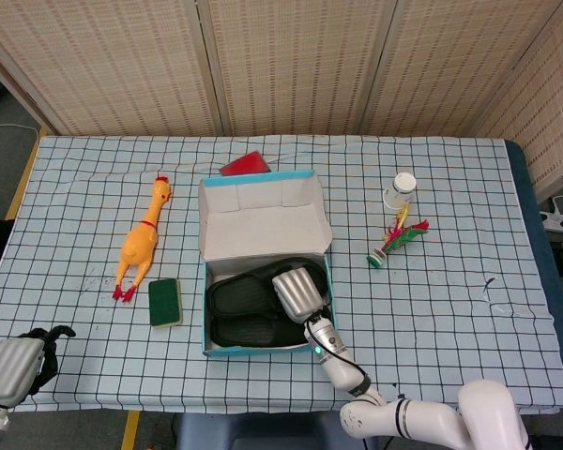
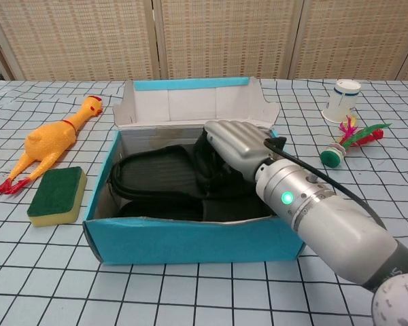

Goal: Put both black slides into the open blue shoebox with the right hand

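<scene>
The open blue shoebox point(image 1: 263, 349) point(image 2: 190, 241) stands at the table's front middle, its white-lined lid point(image 1: 263, 225) folded up at the back. Both black slides lie inside it: one point(image 1: 244, 295) point(image 2: 156, 180) toward the back left, the other point(image 1: 244, 328) point(image 2: 231, 210) along the front. My right hand point(image 1: 297, 291) point(image 2: 241, 146) reaches into the box's right half, its fingers curled down over a slide's strap. Its fingertips are hidden behind the back of the hand. My left hand point(image 1: 9, 370) rests at the bottom left corner, fingers curled in and holding nothing.
A yellow rubber chicken point(image 1: 141, 244) point(image 2: 51, 139) and a green sponge point(image 1: 165, 302) point(image 2: 54, 195) lie left of the box. A white bottle point(image 1: 400, 190) point(image 2: 342, 100) and a red-green feather toy point(image 1: 394, 244) point(image 2: 350, 139) sit to its right. A red object point(image 1: 244, 163) lies behind the lid.
</scene>
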